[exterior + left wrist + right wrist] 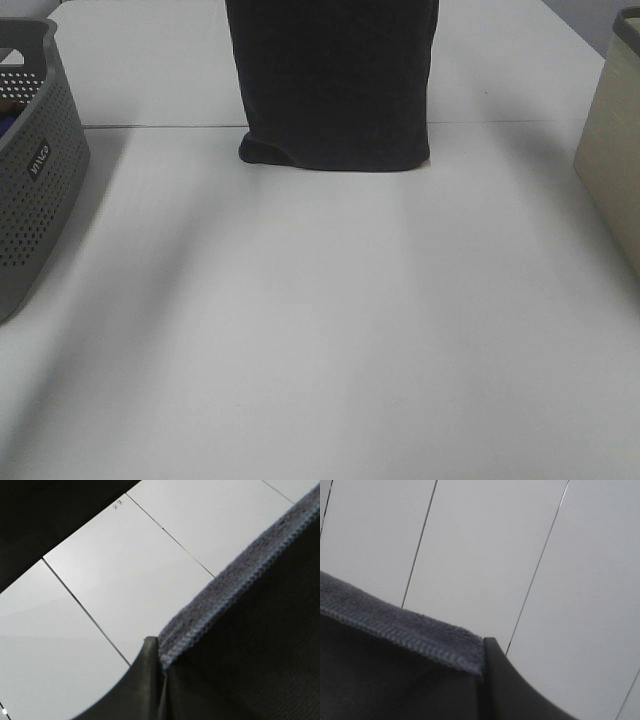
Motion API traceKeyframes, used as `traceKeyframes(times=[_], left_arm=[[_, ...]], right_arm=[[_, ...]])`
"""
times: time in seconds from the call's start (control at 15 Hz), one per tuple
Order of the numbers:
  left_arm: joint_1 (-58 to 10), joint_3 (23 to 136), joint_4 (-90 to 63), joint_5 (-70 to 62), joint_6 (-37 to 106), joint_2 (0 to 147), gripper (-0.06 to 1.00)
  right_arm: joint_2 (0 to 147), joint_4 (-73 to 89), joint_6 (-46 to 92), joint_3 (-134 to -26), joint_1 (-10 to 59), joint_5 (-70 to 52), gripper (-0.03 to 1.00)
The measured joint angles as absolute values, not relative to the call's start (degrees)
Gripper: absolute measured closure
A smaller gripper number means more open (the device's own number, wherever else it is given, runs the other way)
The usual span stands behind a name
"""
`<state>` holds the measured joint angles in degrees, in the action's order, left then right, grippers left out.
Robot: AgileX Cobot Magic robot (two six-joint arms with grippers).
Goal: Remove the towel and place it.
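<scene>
So both arms are gripping the towel (335, 85) by its top hem. The left gripper (161, 672) is clamping tight on one corner of the stitched edge: you can see one dark finger (147, 680) pressing right against the terry. The right gripper (481, 672) is doing the same on the other corner, jaws closed down on the hem with no gap showing.

From the high camera both grippers are sitting out of frame above the top edge, and the cloth is hanging straight down below and between them as a dark charcoal panel. Its bottom end is touching the white table (320, 350), bunching a little right at the seam line between the panels, with one lower corner rolling outward on the left arm's side.

A grey perforated basket (35, 200) is sitting well off to the left gripper's side, and a beige bin (610, 170) is sitting off to the right gripper's side, both well apart from the cloth.
</scene>
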<state>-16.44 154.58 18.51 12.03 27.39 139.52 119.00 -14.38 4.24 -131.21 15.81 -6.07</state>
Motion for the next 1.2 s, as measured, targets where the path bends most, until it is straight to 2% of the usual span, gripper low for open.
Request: traceKeyframes(times=[0.07, 0.2, 0.27, 0.4, 0.67, 0.8, 1.0, 1.07, 1.2], left_arm=[[-16.5, 154.6, 18.5, 10.7, 27.3, 139.5, 0.94], [-18.3, 154.6, 18.0, -1.5, 26.1, 139.1, 0.94], [-20.8, 154.6, 18.0, -18.5, 26.1, 137.1, 0.94], [-23.0, 154.6, 17.7, -34.1, 26.1, 133.7, 0.94], [-23.8, 154.6, 14.3, -54.4, 25.3, 127.1, 0.94], [-23.9, 154.6, 11.9, -64.3, 20.6, 124.2, 0.94], [-24.1, 154.6, 9.6, -68.4, 12.8, 121.9, 0.94], [-24.1, 152.5, 7.3, -68.9, 9.5, 119.8, 0.94], [-24.1, 143.2, 5.9, -69.0, 6.5, 115.3, 0.94]], right_arm=[[119.0, -13.6, 4.2, -131.2, 15.9, -8.0, 0.96], [118.8, -9.9, 4.2, -131.2, 15.9, -18.2, 0.96], [117.2, -7.2, 4.4, -131.2, 15.9, -28.6, 0.96], [113.8, -4.1, 4.9, -131.2, 15.8, -36.8, 0.96], [109.2, 2.5, 7.3, -131.2, 15.9, -50.0, 0.96], [107.4, 5.1, 7.8, -131.2, 16.0, -57.3, 0.96], [105.4, 6.5, 7.8, -131.2, 16.2, -64.1, 0.96], [105.1, 6.8, 7.8, -131.2, 16.2, -68.2, 0.96], [105.0, 7.2, 7.8, -131.2, 16.2, -69.0, 0.96]])
